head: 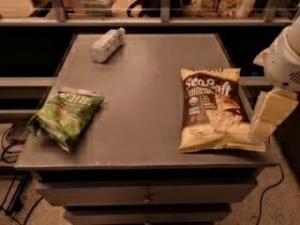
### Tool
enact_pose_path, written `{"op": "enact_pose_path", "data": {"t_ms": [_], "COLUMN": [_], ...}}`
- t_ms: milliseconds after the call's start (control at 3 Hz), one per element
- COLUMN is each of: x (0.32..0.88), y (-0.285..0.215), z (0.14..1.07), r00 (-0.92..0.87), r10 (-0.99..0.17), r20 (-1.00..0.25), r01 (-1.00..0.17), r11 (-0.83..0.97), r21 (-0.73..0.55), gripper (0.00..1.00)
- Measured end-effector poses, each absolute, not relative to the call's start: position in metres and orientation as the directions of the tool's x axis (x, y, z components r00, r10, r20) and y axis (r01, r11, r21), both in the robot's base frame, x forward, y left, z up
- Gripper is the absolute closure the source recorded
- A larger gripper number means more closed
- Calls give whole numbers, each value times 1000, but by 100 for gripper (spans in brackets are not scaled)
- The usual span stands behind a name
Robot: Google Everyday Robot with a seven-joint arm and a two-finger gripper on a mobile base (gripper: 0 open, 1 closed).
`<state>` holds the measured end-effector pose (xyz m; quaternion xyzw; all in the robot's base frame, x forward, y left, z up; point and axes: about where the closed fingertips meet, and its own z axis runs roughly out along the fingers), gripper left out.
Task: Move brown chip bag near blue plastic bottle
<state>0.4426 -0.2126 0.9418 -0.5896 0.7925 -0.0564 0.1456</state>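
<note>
The brown chip bag (213, 110) lies flat on the right side of the grey table (150, 78), with "Sea Salt" lettering facing up. The blue plastic bottle (107, 44) lies on its side at the table's far left, white cap pointing to the back right. My gripper (267, 115) hangs at the right edge of the view, just right of the bag's lower right corner, close to it. Its pale blocky end points down beside the table's right edge.
A green chip bag (68, 116) lies at the table's left front. A shelf rail with metal posts (164, 3) runs behind the table. Drawers (147, 198) sit below the front edge. Cables (11, 139) trail on the floor at left.
</note>
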Motion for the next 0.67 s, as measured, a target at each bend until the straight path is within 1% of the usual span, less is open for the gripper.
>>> {"op": "enact_pose_path", "data": {"t_ms": [667], "x": [449], "y": [-206], "z": [901], "r00": [-303], "r10": [-921], "r20": [-245], "r01": [-926], "r11": [345], "r21": [-154], "gripper": [0]}}
